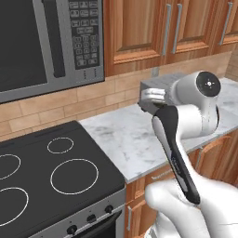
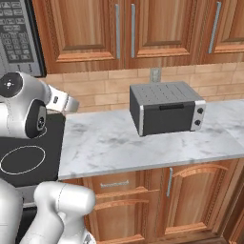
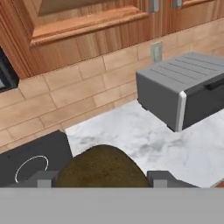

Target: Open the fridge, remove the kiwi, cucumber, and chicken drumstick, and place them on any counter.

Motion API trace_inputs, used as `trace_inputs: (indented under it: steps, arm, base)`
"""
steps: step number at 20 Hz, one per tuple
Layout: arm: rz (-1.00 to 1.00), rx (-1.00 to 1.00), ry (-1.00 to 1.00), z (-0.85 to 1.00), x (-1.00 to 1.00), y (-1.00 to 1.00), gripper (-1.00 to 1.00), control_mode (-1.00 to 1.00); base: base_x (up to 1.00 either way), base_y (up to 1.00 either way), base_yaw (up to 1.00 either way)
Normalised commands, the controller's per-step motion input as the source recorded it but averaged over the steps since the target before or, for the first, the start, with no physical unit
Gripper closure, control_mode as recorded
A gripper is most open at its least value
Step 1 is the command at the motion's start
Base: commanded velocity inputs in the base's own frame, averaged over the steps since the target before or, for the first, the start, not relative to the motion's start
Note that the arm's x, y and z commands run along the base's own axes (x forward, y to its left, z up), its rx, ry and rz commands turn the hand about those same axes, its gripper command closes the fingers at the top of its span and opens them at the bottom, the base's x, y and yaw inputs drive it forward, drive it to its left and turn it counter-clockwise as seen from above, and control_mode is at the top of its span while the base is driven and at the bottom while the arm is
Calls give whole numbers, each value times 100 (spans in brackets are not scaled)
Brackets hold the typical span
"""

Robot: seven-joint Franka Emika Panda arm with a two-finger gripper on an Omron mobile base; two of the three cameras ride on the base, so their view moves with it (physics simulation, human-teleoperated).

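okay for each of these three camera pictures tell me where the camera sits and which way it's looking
Left base view: behind the arm's left, facing the stove top and microwave; arm at right.
Right base view: behind the arm's right, facing the toaster oven on the counter; arm at left.
Hand view: on the hand, above the counter; gripper around the kiwi.
All three share the toaster oven.

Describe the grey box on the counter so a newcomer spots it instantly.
Start at the white marble counter right of the black stove top. Against the brick wall, below a wall outlet, sits a toaster oven: a grey box with a dark door and two knobs, far smaller than the microwave.
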Motion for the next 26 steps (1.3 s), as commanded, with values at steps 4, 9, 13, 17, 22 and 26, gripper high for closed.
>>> trace_inputs:
  steps: [4,9,13,17,22,26]
  arm:
    - [0,6,40,-94,98,-93,100,-100]
    - [0,1,28,-100,100,-41,100,-100]
    - [0,0,11,-100,100,-24,100,-100]
    - [0,0,7,-100,100,1,100,-100]
    - [0,0,4,-93,97,5,100,-100]
    - [0,0,5,-63,94,0,100,-100]
  base:
    - [0,0,0]
    - [0,0,0]
    - [0,0,0]
    - [0,0,0]
    - [0,0,0]
    - [0,0,0]
